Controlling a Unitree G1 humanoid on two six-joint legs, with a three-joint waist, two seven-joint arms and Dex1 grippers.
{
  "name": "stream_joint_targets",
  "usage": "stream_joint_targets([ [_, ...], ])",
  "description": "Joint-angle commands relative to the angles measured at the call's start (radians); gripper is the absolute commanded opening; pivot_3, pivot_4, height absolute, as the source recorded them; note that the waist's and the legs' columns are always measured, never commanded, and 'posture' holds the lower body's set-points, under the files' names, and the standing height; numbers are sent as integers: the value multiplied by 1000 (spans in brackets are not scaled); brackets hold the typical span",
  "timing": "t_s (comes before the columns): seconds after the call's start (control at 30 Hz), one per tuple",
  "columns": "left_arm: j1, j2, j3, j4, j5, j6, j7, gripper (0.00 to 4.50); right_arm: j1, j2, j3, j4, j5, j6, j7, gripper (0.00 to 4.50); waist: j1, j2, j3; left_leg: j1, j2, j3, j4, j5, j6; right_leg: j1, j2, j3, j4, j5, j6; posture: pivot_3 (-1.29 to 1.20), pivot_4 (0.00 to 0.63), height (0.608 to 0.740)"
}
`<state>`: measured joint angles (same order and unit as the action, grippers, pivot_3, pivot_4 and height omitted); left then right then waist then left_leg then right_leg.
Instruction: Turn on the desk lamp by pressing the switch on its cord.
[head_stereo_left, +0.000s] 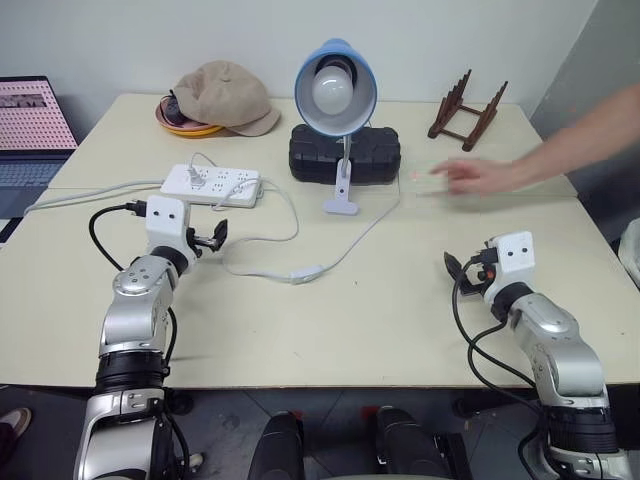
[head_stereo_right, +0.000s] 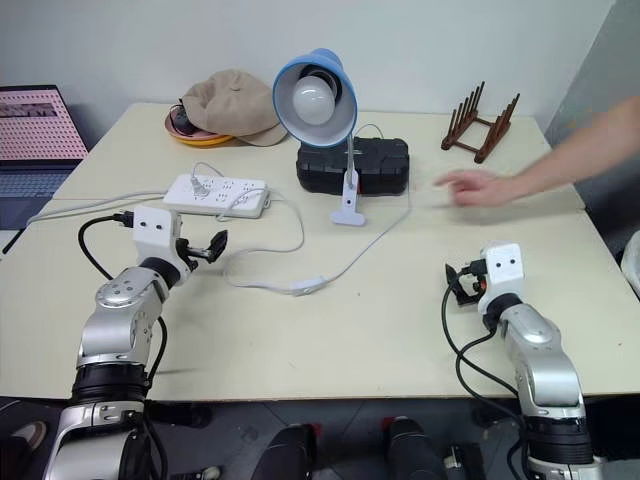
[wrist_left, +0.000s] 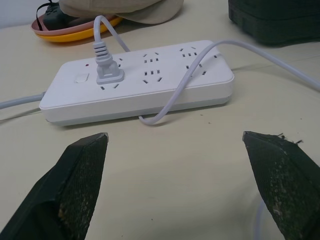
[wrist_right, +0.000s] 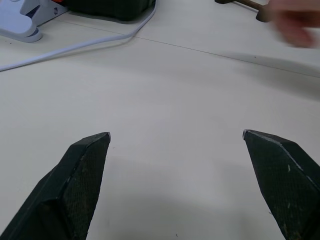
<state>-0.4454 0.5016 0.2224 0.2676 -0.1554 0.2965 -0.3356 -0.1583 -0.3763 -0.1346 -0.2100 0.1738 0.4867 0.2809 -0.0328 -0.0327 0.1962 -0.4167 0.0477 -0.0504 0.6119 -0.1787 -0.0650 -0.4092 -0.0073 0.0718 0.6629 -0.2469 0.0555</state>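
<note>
The desk lamp (head_stereo_left: 335, 88), with a light-blue shade, a white bulb and a small white base (head_stereo_left: 340, 205), stands at mid-table facing me. Its thin white cord (head_stereo_left: 365, 230) curves forward to the switch (head_stereo_left: 306, 272), which lies flat on the table. My left gripper (head_stereo_left: 213, 238) hovers open left of the switch and just in front of the power strip (wrist_left: 140, 82). My right gripper (head_stereo_left: 462, 272) hangs open over bare table, well to the right of the switch. The right wrist view shows the lamp base (wrist_right: 20, 22) and the cord (wrist_right: 75, 47) beyond the open fingers.
A person's hand (head_stereo_left: 480, 177) reaches in from the right, over the table beside the lamp. A black case (head_stereo_left: 345, 152) sits behind the lamp. A cap on a bowl (head_stereo_left: 225, 95), a wooden rack (head_stereo_left: 467, 110) and a laptop (head_stereo_left: 30, 120) stand further back.
</note>
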Motion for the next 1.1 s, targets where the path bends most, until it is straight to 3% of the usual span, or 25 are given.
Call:
stream_joint_targets([
  [0.03,-19,4,6,-31,0,-10,8,4500,10,-1,0,-73,-2,-9,-1,4454,0,0,0,0,0,0,0,0,0,0,0,0,0,0,0,0,150,740],
  [0.23,8,34,-10,-75,-13,-1,-68,4500,-12,-18,4,-71,1,-10,19,4454,0,0,0,0,0,0,0,0,0,0,0,0,0,0,0,0,150,740],
  [0.37,-7,127,-69,-194,-115,99,-336,4500,-4,-75,42,-156,79,30,162,4454,-2,0,0,0,0,0,0,0,0,0,0,0,0,0,-1,0,150,740],
  [0.5,-83,224,-163,-195,-147,151,-552,4500,42,-158,50,-303,263,113,356,4454,0,0,0,0,0,0,-1,0,0,-1,0,-1,0,-3,-4,0,150,740],
  [0.63,-129,312,-298,-210,-127,154,-781,4500,129,-263,81,-393,307,114,481,4454,0,0,0,0,0,0,-1,0,0,0,0,0,-2,-4,-7,0,150,740],
  [0.83,-168,348,-437,-154,-42,49,-946,4500,177,-277,104,-416,307,105,472,4454,-2,0,0,0,0,0,-2,0,0,0,0,0,-3,-4,-7,0,150,740],
  [1.1,-260,229,-510,135,109,-213,-915,4500,283,-191,113,-522,317,136,326,4454,2,-1,0,-2,0,0,-1,0,0,-1,0,0,-3,-5,-7,0,150,740],
])
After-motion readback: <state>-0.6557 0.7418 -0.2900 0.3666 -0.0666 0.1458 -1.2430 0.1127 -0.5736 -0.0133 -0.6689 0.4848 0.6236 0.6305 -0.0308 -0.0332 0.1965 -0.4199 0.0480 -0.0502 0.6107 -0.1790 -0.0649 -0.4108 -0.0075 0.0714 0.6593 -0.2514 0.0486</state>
